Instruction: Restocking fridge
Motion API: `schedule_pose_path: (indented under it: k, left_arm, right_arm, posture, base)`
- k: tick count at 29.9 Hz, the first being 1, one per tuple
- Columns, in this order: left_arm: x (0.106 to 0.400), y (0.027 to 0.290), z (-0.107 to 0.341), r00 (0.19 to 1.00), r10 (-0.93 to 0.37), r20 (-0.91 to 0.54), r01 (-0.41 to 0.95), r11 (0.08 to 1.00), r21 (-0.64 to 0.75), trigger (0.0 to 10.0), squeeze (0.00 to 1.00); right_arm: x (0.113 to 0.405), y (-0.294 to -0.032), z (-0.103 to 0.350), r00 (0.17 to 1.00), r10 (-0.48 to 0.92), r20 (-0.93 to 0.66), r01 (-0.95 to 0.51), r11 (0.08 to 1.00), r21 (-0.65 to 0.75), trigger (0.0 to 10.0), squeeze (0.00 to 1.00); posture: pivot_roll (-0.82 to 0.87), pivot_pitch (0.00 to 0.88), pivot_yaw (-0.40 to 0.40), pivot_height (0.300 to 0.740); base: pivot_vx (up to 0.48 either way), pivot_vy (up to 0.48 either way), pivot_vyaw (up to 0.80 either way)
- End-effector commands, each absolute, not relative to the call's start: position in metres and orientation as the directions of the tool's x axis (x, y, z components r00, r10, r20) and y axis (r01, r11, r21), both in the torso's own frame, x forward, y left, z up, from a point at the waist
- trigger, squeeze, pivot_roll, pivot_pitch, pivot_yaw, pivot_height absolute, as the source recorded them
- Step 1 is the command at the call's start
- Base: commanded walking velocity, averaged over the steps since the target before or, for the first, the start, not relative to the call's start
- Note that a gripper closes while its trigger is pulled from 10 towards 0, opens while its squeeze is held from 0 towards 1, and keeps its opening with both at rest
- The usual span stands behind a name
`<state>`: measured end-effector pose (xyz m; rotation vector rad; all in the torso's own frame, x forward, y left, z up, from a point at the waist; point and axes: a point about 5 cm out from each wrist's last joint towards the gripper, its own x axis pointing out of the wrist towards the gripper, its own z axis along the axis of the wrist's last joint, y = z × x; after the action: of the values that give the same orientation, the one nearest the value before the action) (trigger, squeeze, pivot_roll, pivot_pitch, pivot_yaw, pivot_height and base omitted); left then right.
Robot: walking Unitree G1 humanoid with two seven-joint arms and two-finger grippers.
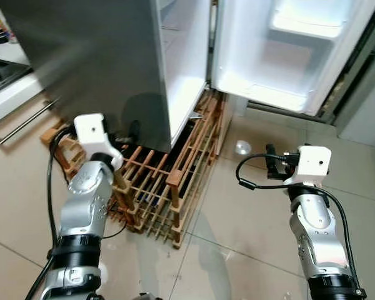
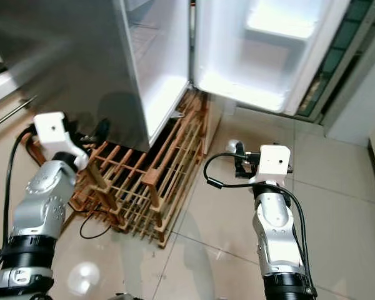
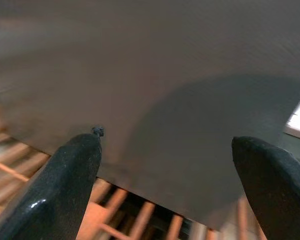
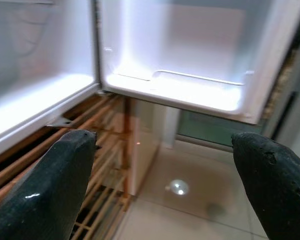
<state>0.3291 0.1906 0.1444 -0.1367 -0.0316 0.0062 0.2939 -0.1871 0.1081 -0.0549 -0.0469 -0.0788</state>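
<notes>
The fridge stands open ahead. Its grey side wall faces me, the white inside (image 1: 184, 62) is lit, and the door (image 1: 262, 87) shows bare white shelves. My left gripper (image 1: 132, 130) is held low by the grey side wall's bottom edge, above a wooden rack (image 1: 175, 181). In the left wrist view the left gripper (image 3: 165, 140) is open, facing the grey panel with nothing between its fingers. My right gripper (image 1: 272, 164) hovers over the floor tiles before the door. It is open and holds nothing (image 4: 162, 136).
The slatted wooden rack lies on the floor under and in front of the fridge. A counter with a hob (image 1: 0, 69) and a drawer handle (image 1: 25, 123) is at the left. Beige floor tiles (image 1: 250, 250) spread to the right.
</notes>
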Motion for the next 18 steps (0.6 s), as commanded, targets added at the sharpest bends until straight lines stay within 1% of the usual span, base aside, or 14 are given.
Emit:
schedule_pose_path:
  k: [1, 5, 10, 18]
  left_arm:
    - [0.328, 0.196, 0.150, 0.996, 0.074, 0.050, -0.069, 0.993, -0.095, 10.0, 0.00]
    - [0.329, 0.198, 0.152, 0.993, 0.106, 0.058, -0.102, 0.992, -0.069, 10.0, 0.00]
    - [0.332, 0.200, 0.161, 0.990, 0.096, 0.104, -0.089, 0.994, -0.068, 10.0, 0.00]
    - [0.332, 0.188, 0.152, 0.992, 0.103, 0.077, -0.095, 0.990, -0.103, 10.0, 0.00]
  right_arm:
    - [0.301, -0.183, 0.109, 0.998, -0.052, 0.047, 0.055, 0.997, -0.061, 10.0, 0.00]
    - [0.306, -0.180, 0.111, 0.998, -0.040, 0.052, 0.043, 0.997, -0.059, 10.0, 0.00]
    - [0.309, -0.176, 0.110, 0.999, -0.022, 0.039, 0.022, 1.000, -0.013, 10.0, 0.00]
    - [0.309, -0.173, 0.108, 0.999, -0.017, 0.032, 0.015, 0.999, 0.043, 10.0, 0.00]
  posture:
    - [-0.04, 0.000, 0.023, 0.740]
    - [-0.03, 0.000, 0.021, 0.740]
    - [-0.04, 0.000, 0.019, 0.740]
    - [-0.06, 0.000, 0.032, 0.740]
  base:
    - [0.000, 0.000, 0.69]
    - [0.000, 0.000, 0.67]
    - [0.000, 0.000, 0.62]
    - [0.000, 0.000, 0.60]
